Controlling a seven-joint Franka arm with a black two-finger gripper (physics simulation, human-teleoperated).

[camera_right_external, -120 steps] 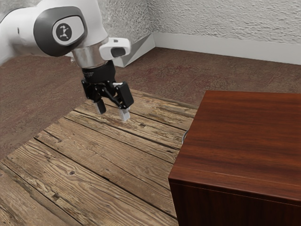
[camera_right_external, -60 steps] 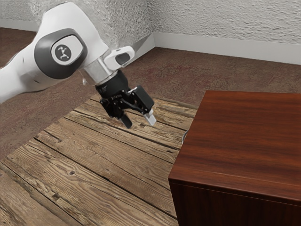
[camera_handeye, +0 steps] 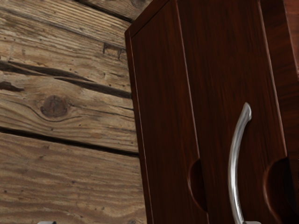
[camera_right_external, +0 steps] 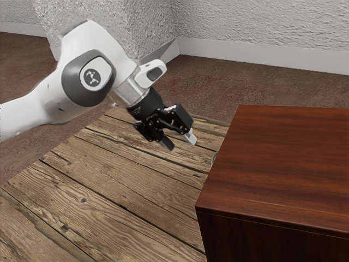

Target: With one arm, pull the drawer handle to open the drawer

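**Reach for the handle: approach step in hand**

The gripper is seen spread wide and empty, tilted toward the cabinet and near its front. The silver handle is sighted on the drawer front. Next, the bar must be straddled, clamped, then pulled.

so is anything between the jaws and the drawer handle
Nothing visible does. The open jaws hang above the table planks, short of the cabinet, and the drawer handle shows uncovered in the wrist view.
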